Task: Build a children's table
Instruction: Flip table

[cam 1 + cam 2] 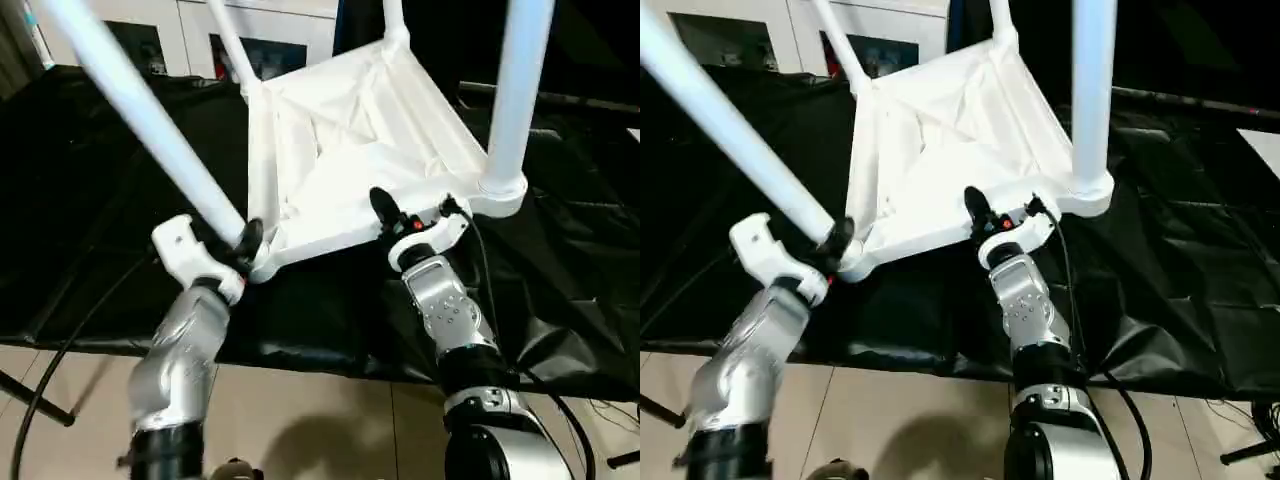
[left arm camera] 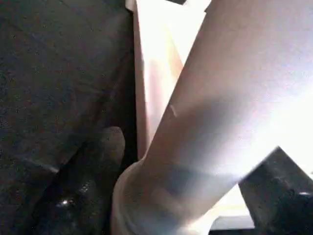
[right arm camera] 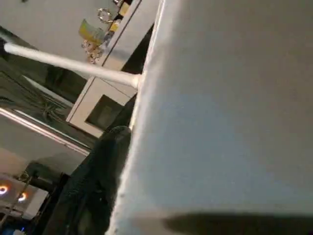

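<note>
Upturned tabletop (image 1: 350, 150) tilted over a black-draped table (image 1: 90, 200), four legs seated in its corner sockets.

Near-left leg (image 1: 140, 110) is straddled at its base by the left end effector (image 1: 243, 245), one finger on each side of the tube; grip or mere contact cannot be told; the right end effector (image 1: 392, 222) is set against the tabletop's near edge, one black finger (image 1: 381, 205) raised above the rim, its spread not readable; near-right leg (image 1: 520, 80) stands upright at the tabletop's right corner; a white cabinet (image 1: 240, 30) is seen behind the tabletop.

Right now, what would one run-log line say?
stage: legs in tabletop | left gripper: at near-left leg base | right gripper: on tabletop edge
</note>
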Motion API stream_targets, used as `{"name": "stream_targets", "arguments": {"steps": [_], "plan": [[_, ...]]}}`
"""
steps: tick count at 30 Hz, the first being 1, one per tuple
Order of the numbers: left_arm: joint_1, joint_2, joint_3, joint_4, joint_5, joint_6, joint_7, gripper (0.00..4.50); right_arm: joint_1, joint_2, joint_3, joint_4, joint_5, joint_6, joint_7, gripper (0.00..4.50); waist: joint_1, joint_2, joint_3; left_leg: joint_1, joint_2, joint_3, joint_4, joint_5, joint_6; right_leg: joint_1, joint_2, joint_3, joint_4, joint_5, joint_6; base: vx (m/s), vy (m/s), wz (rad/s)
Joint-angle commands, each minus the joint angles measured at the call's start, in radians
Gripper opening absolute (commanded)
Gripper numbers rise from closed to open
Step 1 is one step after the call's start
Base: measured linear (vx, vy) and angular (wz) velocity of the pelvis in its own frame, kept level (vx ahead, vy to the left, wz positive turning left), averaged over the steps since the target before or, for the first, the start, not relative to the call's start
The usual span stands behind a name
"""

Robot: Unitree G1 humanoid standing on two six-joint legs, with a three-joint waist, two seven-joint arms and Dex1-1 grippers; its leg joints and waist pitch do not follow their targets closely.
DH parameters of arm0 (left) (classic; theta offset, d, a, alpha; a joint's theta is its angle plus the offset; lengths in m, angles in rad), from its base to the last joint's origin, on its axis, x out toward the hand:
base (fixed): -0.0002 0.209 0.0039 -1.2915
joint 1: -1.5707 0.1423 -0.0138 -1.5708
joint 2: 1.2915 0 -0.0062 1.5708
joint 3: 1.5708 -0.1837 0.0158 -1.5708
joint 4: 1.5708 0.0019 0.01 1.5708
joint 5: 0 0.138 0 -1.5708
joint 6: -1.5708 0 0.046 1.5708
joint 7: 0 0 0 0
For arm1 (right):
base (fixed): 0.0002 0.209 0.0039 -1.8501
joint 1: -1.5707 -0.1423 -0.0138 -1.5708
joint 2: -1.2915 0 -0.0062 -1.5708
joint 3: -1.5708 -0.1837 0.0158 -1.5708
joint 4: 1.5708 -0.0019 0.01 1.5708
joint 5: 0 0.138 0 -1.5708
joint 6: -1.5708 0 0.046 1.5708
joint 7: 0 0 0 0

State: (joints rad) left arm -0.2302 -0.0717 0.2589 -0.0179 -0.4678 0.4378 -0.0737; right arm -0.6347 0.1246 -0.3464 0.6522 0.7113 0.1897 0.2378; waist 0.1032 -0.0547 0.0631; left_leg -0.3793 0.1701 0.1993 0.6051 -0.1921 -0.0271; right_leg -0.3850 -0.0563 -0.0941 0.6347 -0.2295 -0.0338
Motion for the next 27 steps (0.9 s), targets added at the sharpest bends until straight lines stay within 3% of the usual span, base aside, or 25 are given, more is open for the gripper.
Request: {"name": "stream_targets", "arguments": {"steps": [1,8,10,12,13,14,16,17,22,27], "plan": [[0.033,0.002,0.043,-0.02,-0.012,-0.008,-0.001,3.76,-0.043,-0.021,-0.04,-0.018,-0.029,-0.063,-0.037,2.2,0.001,0.003,-0.072,0.021,0.08,-0.035,-0.064,-0.031,0.047,0.05,-0.112,0.073,-0.06,0.061,-0.173,0.0,0.0,0.0],[0.115,0.081,0.063,-0.035,-0.061,0.011,-0.107,3.76,-0.058,-0.047,-0.026,-0.055,-0.046,-0.075,-0.052,2.12,-0.001,0.003,-0.07,0.021,0.078,-0.034,-0.067,-0.049,0.027,0.048,-0.11,0.074,-0.062,0.029,-0.155,0.0,0.0,0.0],[0.145,0.123,0.04,-0.036,-0.049,0.029,-0.149,3.76,-0.055,-0.053,-0.014,-0.069,-0.063,-0.074,-0.056,2.1,-0.003,0.003,-0.068,0.02,0.075,-0.034,-0.068,-0.063,0.021,0.047,-0.109,0.075,-0.064,-0.006,-0.141,0.0,0.0,0.0],[0.169,0.153,0.02,-0.039,-0.038,0.036,-0.185,3.76,-0.052,-0.058,-0.006,-0.079,-0.074,-0.071,-0.061,2.09,0.0,0.007,-0.067,0.029,0.078,-0.032,-0.068,-0.076,0.01,0.04,-0.106,0.076,-0.068,-0.021,-0.129,0.0,0.0,0.0],[0.225,0.219,-0.035,-0.061,-0.015,0.055,-0.259,3.76,-0.04,-0.069,0.004,-0.104,-0.088,-0.046,-0.086,2.09,-0.001,0.005,-0.067,0.027,0.077,-0.033,-0.07,-0.074,0.008,0.042,-0.105,0.076,-0.066,-0.021,-0.126,0.0,0.0,0.0],[0.235,0.232,-0.045,-0.068,-0.011,0.058,-0.273,3.76,-0.036,-0.072,0.007,-0.109,-0.093,-0.041,-0.091,2.09,0.003,0.007,-0.068,0.029,0.078,-0.035,-0.072,-0.068,0.006,0.04,-0.103,0.075,-0.065,-0.022,-0.113,0.0,0.0,0.0],[0.274,0.281,-0.087,-0.098,0.0,0.074,-0.33,3.76,-0.021,-0.085,0.019,-0.134,-0.113,-0.022,-0.112,2.09,0.01,0.01,-0.063,0.043,0.081,-0.029,-0.075,-0.102,-0.011,0.026,-0.1,0.076,-0.07,-0.049,-0.108,0.0,0.0,0.0],[0.292,0.32,-0.122,-0.132,0.018,0.064,-0.363,3.76,-0.002,-0.093,0.027,-0.17,-0.136,-0.006,-0.148,2.09,0.011,0.01,-0.062,0.044,0.08,-0.027,-0.075,-0.116,-0.019,0.024,-0.099,0.077,-0.07,-0.06,-0.108,0.0,0.0,0.0],[0.265,0.352,-0.187,-0.184,0.081,0.005,-0.374,3.76,0.035,-0.119,0.068,-0.247,-0.207,0.011,-0.185,2.09,0.013,0.008,-0.061,0.034,0.08,-0.032,-0.085,-0.159,-0.059,0.032,-0.105,0.08,-0.075,-0.11,-0.074,0.0,0.0,0.0],[0.191,0.358,-0.229,-0.229,0.126,-0.048,-0.378,3.76,0.064,-0.16,0.129,-0.307,-0.305,0.019,-0.228,2.09,0.013,0.005,-0.06,0.031,0.075,-0.033,-0.084,-0.165,-0.067,0.033,-0.105,0.082,-0.08,-0.146,-0.05,0.0,0.0,0.0]]}}
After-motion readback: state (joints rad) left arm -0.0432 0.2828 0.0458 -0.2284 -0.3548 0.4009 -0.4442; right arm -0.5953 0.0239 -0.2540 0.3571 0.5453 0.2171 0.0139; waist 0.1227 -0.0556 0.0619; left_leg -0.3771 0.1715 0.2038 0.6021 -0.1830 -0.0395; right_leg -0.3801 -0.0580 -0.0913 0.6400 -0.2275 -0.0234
